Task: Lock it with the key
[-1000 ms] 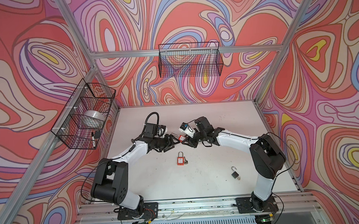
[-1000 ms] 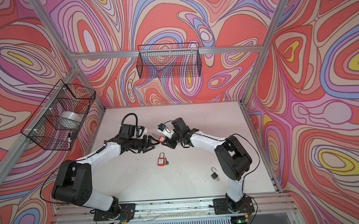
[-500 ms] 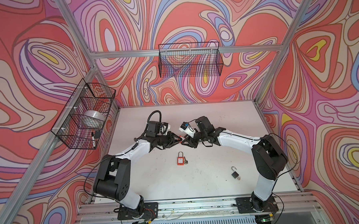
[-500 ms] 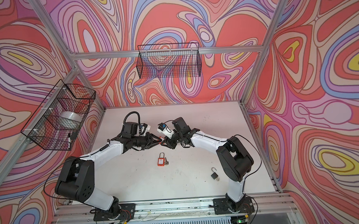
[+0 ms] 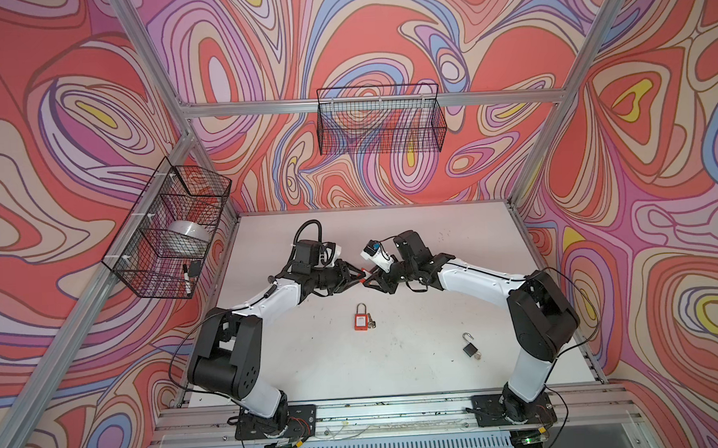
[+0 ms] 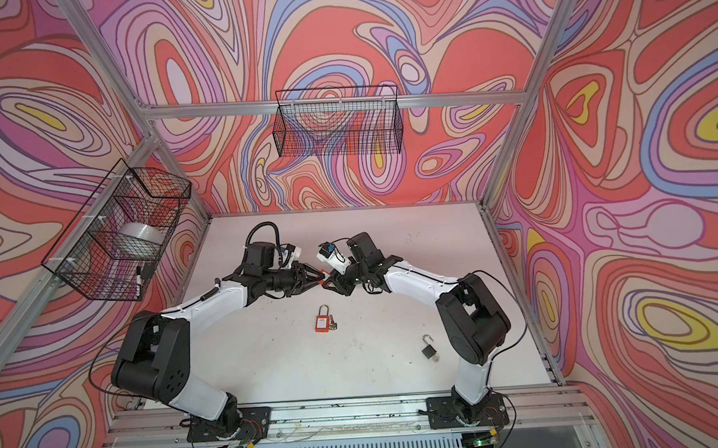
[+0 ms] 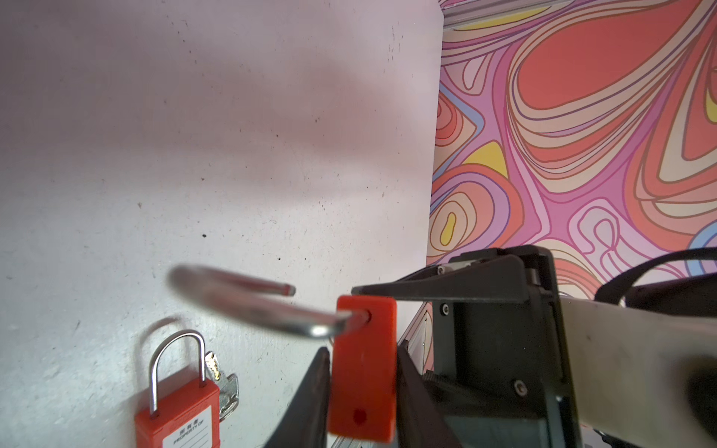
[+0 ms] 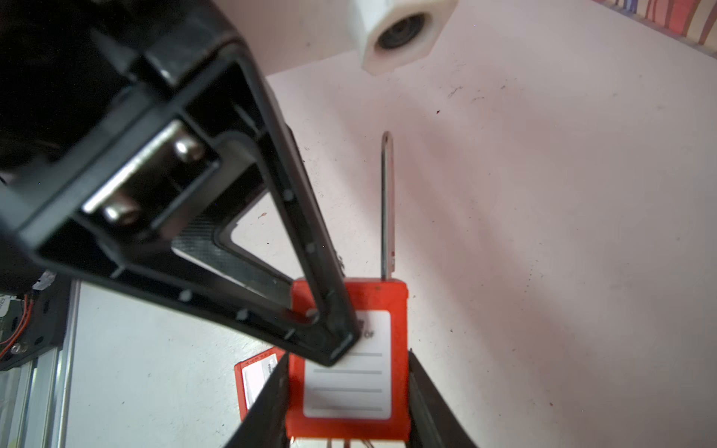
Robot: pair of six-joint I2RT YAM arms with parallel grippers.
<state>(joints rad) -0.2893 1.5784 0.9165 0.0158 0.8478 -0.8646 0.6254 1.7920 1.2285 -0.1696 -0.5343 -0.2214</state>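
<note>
A red padlock (image 5: 364,270) hangs above the middle of the table between both arms. My right gripper (image 8: 348,372) is shut on its labelled body (image 8: 349,391). My left gripper (image 7: 362,360) is shut on the same body (image 7: 364,388) across its broad faces, and one left finger (image 8: 295,232) crosses the label. The steel shackle (image 7: 248,302) stands swung out, with its free end out of the body. In both top views the grippers meet tip to tip, left gripper (image 6: 314,277) against right gripper (image 6: 330,282). A silver key (image 5: 372,325) lies on the table.
A second red padlock (image 5: 359,318) with its shackle shut lies flat next to that key (image 7: 227,388). A small black padlock (image 5: 471,347) with an open shackle lies towards the right arm's base. Wire baskets hang on the back wall (image 5: 380,120) and the left wall (image 5: 166,233).
My left gripper has moved right to the held red padlock and closed its jaws on the body. The right arm and the padlock have stayed in place.
</note>
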